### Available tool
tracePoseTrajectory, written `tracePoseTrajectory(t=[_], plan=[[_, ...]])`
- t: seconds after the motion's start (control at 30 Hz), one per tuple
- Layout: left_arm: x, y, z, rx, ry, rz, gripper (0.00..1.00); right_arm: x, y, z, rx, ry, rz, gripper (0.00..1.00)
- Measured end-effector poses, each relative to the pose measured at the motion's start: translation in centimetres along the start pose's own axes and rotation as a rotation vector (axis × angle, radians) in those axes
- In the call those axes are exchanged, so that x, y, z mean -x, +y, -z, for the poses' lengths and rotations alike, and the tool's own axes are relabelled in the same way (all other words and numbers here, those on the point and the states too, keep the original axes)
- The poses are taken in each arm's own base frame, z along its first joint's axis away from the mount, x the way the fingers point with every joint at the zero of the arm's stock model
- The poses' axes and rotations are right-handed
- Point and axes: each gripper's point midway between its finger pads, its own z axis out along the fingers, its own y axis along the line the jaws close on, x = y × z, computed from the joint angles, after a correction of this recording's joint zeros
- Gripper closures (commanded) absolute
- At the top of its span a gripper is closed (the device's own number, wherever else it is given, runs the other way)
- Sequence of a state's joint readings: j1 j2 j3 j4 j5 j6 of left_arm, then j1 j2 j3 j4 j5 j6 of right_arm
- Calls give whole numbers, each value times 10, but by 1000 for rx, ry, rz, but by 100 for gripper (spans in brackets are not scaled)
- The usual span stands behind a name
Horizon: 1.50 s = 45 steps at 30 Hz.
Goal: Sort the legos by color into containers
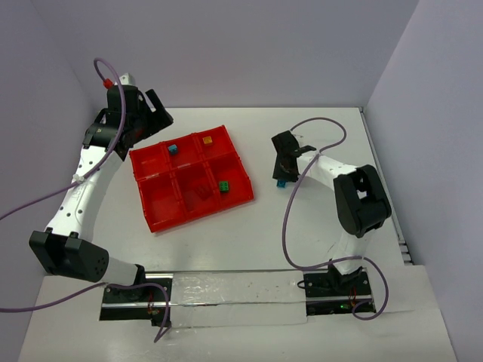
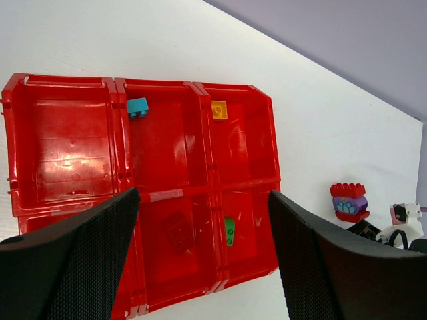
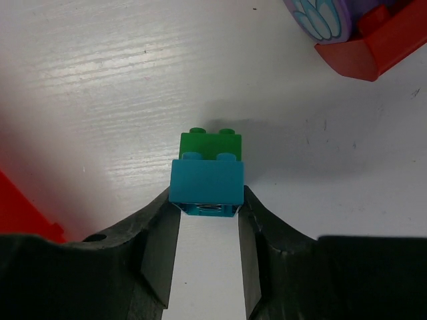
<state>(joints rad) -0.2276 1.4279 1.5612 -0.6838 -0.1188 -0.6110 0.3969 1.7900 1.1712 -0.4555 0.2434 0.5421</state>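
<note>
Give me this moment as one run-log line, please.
right gripper shut on teal-blue brick, green brick stuck to it | left gripper open over red tray | red-purple stack on table

**Four bricks lie in the red tray**

The left gripper (image 2: 202,200) hangs over the red tray (image 2: 67,147), jaws wide apart. In the upper row lie a teal brick (image 2: 137,107) in the middle compartment and an orange-yellow brick (image 2: 219,109) on the right. Below them lie a red brick (image 2: 179,232) and a green brick (image 2: 229,231). A red-and-purple piece (image 2: 348,202) stands apart on the white bench (image 2: 320,133).
</note>
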Motion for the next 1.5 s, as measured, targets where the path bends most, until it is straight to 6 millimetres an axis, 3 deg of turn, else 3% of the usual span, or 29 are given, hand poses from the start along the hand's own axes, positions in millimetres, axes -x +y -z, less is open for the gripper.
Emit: tracePoseTrajectory(t=[0.13,0.2,0.3,0.47,0.63,0.9,1.1,1.5], plan=[[0,0,0,-2,2,-8,15,0,1,9,28,-11,10,100],[-2,-2,0,-14,9,-20,17,0,7,28,102,-14,25,100],[-6,-11,2,-72,37,-47,19,10,31,71,298,-42,65,100],[-29,-57,15,-376,156,-108,20,17,85,145,697,-47,175,100],[-63,-92,39,-692,289,-143,20,0,111,184,954,30,245,100],[-105,-113,84,-1047,476,-187,19,-5,129,232,1200,73,305,100],[-131,-115,97,-1179,557,-148,18,3,138,263,1324,40,317,100],[-140,-138,124,-1323,589,-164,24,10,148,289,1396,7,354,100]])
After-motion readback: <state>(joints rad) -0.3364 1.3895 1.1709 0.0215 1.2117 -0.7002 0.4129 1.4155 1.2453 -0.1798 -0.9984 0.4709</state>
